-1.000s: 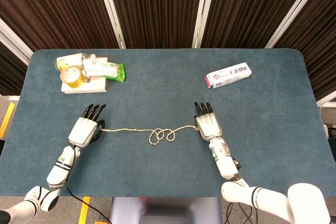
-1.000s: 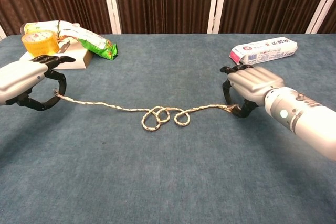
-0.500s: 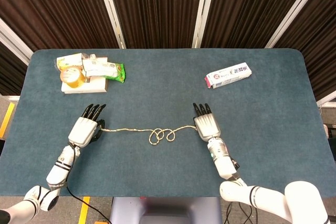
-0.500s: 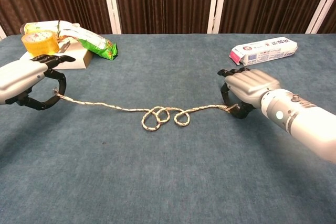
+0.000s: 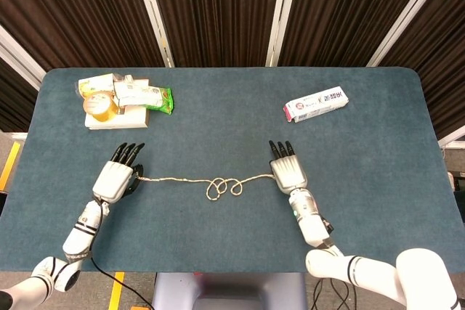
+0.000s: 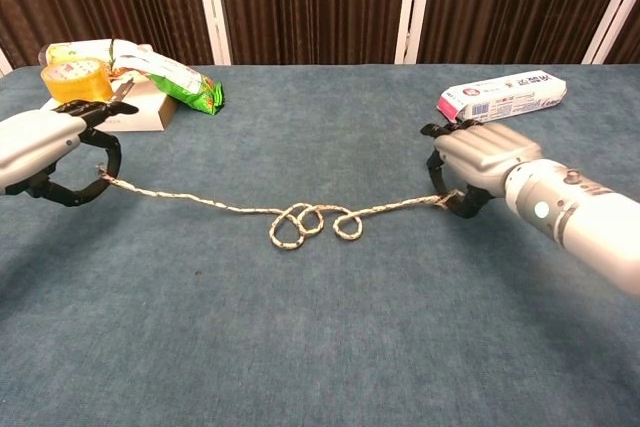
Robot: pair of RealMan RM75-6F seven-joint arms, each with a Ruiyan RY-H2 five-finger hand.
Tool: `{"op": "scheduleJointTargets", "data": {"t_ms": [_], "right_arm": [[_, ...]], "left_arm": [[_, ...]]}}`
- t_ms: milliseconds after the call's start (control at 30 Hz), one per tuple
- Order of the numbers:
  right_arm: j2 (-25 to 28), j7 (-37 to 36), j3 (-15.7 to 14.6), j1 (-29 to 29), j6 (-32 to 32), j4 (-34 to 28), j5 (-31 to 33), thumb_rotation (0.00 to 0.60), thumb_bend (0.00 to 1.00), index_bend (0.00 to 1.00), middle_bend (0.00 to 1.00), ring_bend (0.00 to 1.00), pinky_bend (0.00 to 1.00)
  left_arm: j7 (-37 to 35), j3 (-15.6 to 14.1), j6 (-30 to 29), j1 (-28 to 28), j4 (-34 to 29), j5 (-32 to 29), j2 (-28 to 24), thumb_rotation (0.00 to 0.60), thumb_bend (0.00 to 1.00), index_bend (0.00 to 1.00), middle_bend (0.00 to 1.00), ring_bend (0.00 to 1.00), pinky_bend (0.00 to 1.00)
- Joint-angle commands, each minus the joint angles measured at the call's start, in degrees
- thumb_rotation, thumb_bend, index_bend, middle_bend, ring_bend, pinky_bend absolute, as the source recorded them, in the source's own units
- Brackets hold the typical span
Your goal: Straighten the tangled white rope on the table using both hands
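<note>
Two hands hold the rope, one at each end. Left hand sits near the table's left side, fingers curled, with the rope end pinched between thumb and a finger. Right hand is right of centre, palm down, fingers curled around the other end. Head view gives the same layout: left hand, right hand, rope between them.

Rope lies on the blue cloth across the near middle of the table. Both outer runs are fairly straight; the middle carries a cluster of small overlapping loops, lying flat.

Far left corner: tape roll, green packet and white box, grouped and touching. Far right: white-and-pink carton, lying alone, just behind the right hand in chest view.
</note>
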State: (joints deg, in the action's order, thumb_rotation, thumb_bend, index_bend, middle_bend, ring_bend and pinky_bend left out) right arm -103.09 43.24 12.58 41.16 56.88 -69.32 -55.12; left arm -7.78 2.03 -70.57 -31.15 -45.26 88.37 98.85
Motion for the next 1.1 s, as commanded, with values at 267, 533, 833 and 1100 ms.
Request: {"op": "scheduleJointTargets", "data": {"t_ms": [267, 533, 833, 1100], "right_arm": [[7.85, -1.70, -0.48, -2.83, 3.27, -4.78, 0.01, 0.600, 0.60, 0.77, 0.06, 0.00, 0.00], [14.64, -6.06, -2.52, -6.77, 4.73, -5.70, -1.15, 0.600, 0.60, 0.77, 0.06, 0.00, 0.00], [18.99, -13.82, -4.46, -10.87, 4.62, -2.65, -3.07, 0.600, 0.60, 0.78, 0.06, 0.00, 0.00], [19.66, -19.99, -5.52, -13.12, 2.81, 1.35, -4.33, 0.600, 0.60, 0.78, 0.06, 0.00, 0.00]], "left_arm": [[0.60, 0.43, 0.01, 0.80, 1.60, -1.05, -0.87, 0.600, 0.48, 0.61, 0.04, 0.00, 0.00], [-0.05, 0.08, -0.05, 2.59, 3.39, -1.90, -2.04, 0.600, 0.48, 0.61, 0.04, 0.00, 0.01], [-0.73, -0.70, 0.61, 3.39, 4.88, -1.70, -1.91, 0.600, 0.48, 0.61, 0.04, 0.00, 0.01], [-0.56, -0.71, 0.88, 3.19, 5.16, -1.45, -1.82, 0.600, 0.48, 0.61, 0.04, 0.00, 0.01]]}}
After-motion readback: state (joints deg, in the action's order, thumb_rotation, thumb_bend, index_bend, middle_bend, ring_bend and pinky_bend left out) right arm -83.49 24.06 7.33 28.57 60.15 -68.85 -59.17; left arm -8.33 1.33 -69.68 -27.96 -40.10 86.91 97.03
